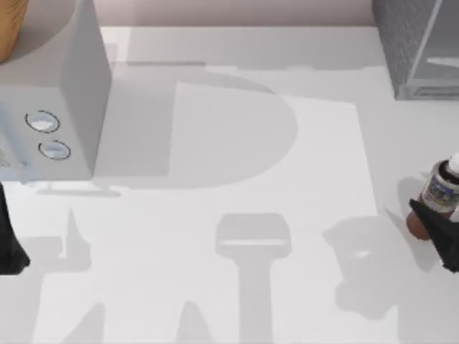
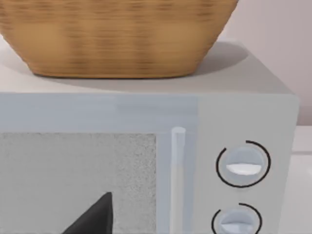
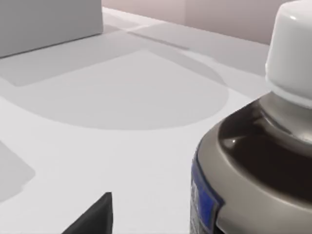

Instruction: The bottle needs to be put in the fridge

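Between bottle (image 1: 439,193) and fridge (image 1: 419,46), bare table (image 1: 237,143), microwave (image 1: 54,107) far left

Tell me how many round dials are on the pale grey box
2. The upper dial and lower dial sit stacked on the pale grey box at the table's left; none seem hidden.

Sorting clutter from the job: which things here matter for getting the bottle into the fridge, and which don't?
Job: bottle, right table edge; fridge, far right corner; right gripper at the bottle.

Not needed: box with two dials, basket on it, left gripper.
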Tool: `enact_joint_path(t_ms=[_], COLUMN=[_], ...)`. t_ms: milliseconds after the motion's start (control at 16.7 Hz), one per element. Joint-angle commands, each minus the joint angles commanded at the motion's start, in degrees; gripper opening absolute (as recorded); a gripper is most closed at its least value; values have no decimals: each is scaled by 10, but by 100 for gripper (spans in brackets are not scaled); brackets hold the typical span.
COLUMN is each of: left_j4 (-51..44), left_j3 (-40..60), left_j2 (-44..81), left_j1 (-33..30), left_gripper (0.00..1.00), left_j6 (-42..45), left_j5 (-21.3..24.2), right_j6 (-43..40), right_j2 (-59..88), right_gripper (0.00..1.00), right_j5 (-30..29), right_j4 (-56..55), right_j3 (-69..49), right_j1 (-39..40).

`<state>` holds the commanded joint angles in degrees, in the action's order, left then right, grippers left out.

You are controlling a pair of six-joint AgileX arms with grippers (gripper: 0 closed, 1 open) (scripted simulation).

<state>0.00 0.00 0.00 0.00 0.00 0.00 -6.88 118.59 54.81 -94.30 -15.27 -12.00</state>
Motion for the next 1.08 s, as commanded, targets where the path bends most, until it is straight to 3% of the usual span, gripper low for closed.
enact_joint_path(t_ms=[300,1080], left_j4=[0,0], left_j3=[0,0], left_j2=[0,0], left_j1=[0,0], left_gripper=[100,100], left_j6=[0,0], left_j5=[0,0], right_j6=[3,3], right_j2=[5,5], right_gripper=[100,3], right_j5=[-8,-8], right_j4=[-3,-3], right_j3=[-4,-4], right_j1=[8,8])
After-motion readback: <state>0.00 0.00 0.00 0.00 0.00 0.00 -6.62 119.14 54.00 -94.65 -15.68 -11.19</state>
